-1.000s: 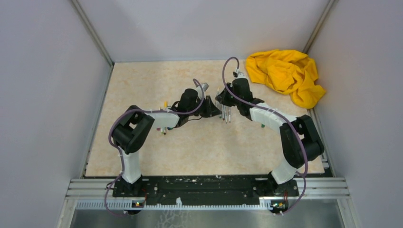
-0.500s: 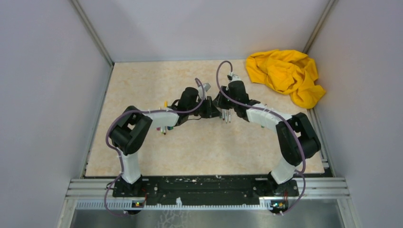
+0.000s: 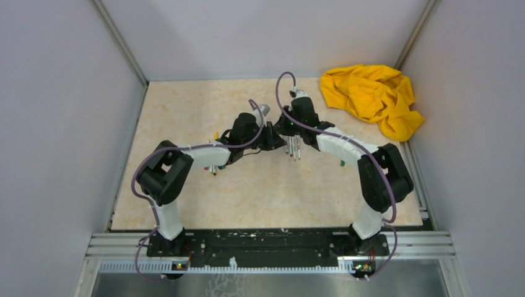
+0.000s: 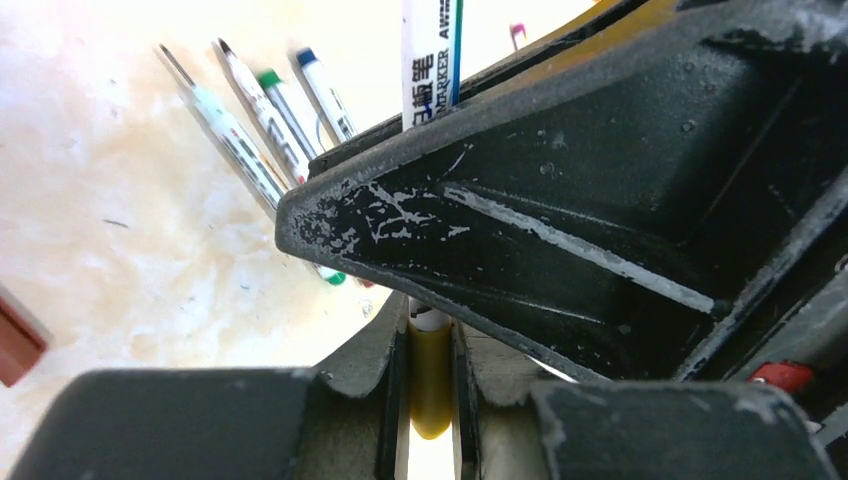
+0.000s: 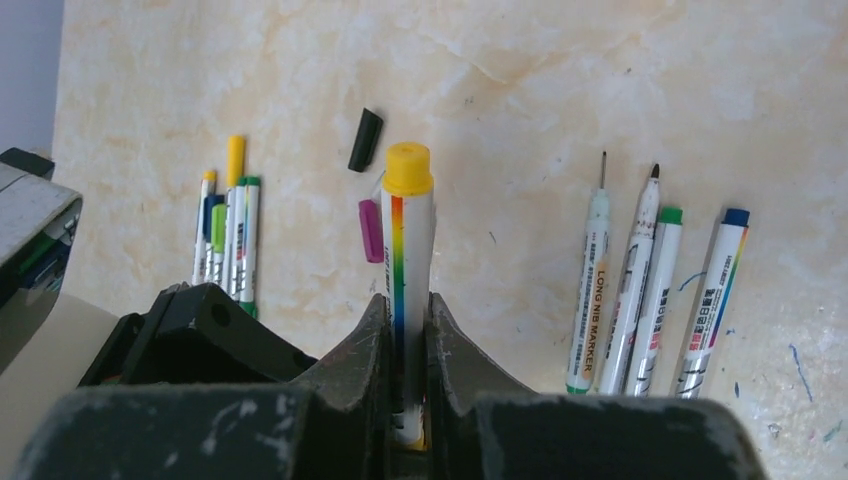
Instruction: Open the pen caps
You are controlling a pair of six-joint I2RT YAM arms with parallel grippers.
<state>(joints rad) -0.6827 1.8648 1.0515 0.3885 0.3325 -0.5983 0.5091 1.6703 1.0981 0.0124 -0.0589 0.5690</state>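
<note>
Looking down from above, you see a beige marbled bench closed in by plain grey walls, with a crumpled yellow cloth lying in its far right corner. Both arms meet over the middle of the bench. Your right gripper is closed tight on the barrel of a marker with a rainbow stripe. A short yellow end plug sits on the free end of the marker and is not pulled off. Your left gripper has its fingers closed on a yellow end of the same marker, just beside the right gripper. This part is the cap. On the bench a loose black cap and a loose purple cap lie near each other. To one side of them is a tight bundle of pens. On the other side four pens lie side by side, two with bare tips, two ending in green and blue.
</note>
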